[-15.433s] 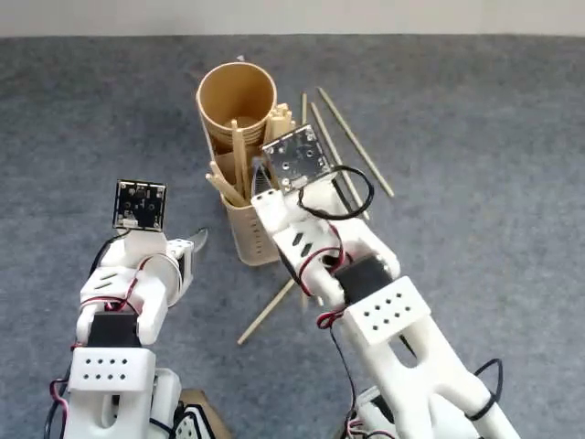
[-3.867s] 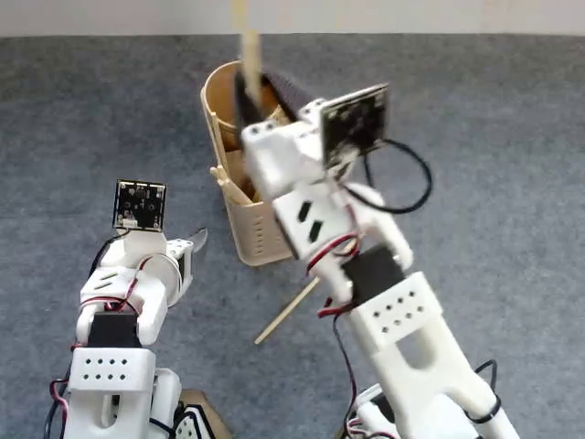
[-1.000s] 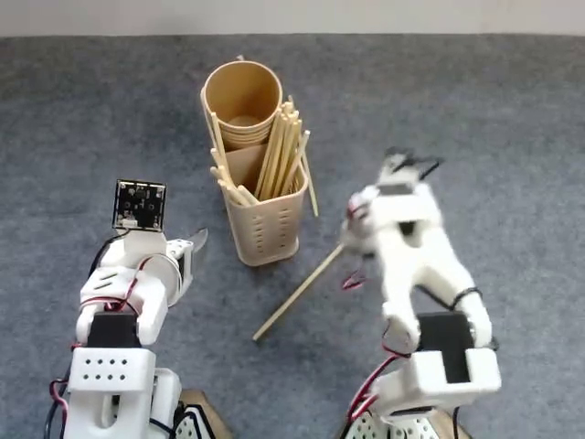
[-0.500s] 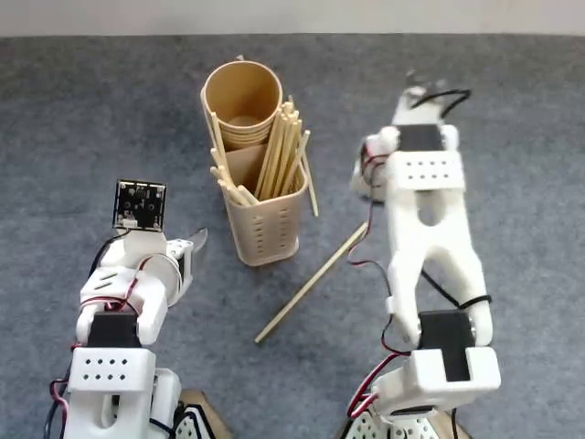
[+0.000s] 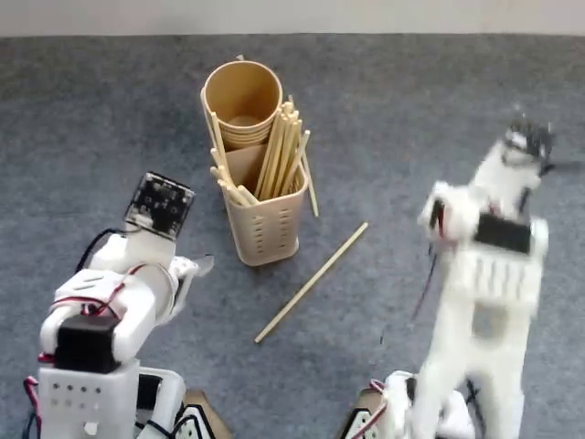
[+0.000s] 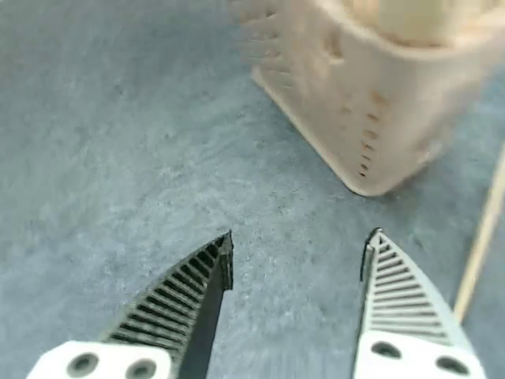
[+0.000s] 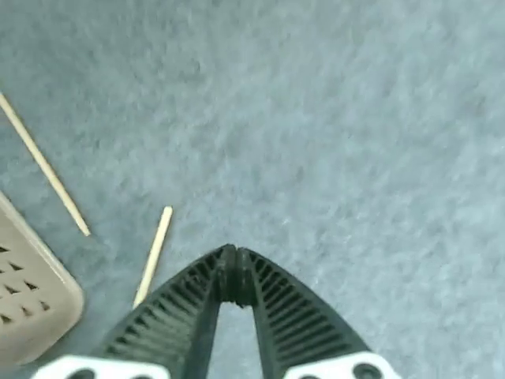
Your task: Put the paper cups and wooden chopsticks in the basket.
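The perforated beige basket [image 5: 265,224] stands upright on the grey carpet, holding stacked paper cups [image 5: 241,96] and a bundle of wooden chopsticks [image 5: 283,151]. One loose chopstick [image 5: 311,282] lies diagonally on the carpet in front of the basket, and a thin one [image 5: 311,190] lies on the carpet to its right. My left gripper [image 6: 300,237] is open and empty, low over the carpet, short of the basket [image 6: 355,118], with the loose chopstick [image 6: 480,241] off to one side. My right gripper [image 7: 233,260] is shut and empty above bare carpet, near the loose chopstick's end [image 7: 153,254].
Grey carpet covers the whole table. The left arm [image 5: 110,302] sits at the lower left and the right arm [image 5: 484,256] stands far right, away from the basket. A corner of the basket [image 7: 28,308] and the thin chopstick [image 7: 43,166] show in the right wrist view.
The right arm has swung away from the basket toward the right edge. The left arm has turned and leaned toward the basket. The loose chopstick has stayed put.
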Motion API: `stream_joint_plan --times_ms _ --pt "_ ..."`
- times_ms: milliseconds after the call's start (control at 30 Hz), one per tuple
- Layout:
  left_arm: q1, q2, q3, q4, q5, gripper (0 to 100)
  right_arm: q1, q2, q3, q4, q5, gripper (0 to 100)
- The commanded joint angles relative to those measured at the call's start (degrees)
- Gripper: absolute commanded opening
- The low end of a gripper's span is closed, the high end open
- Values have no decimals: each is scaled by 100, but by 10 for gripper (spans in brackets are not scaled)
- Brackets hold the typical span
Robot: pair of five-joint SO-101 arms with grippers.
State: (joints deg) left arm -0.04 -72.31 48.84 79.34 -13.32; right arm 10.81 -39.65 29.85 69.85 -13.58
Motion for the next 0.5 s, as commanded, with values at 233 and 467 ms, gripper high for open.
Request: stream_joint_plan --times_ms 233,467 --pt "3020 -31 -664 1635 -818 263 92 -4840 5103 -1385 563 4" --pt "3407 -31 769 360 -1152 262 84 -5912 5965 -1376 563 4"
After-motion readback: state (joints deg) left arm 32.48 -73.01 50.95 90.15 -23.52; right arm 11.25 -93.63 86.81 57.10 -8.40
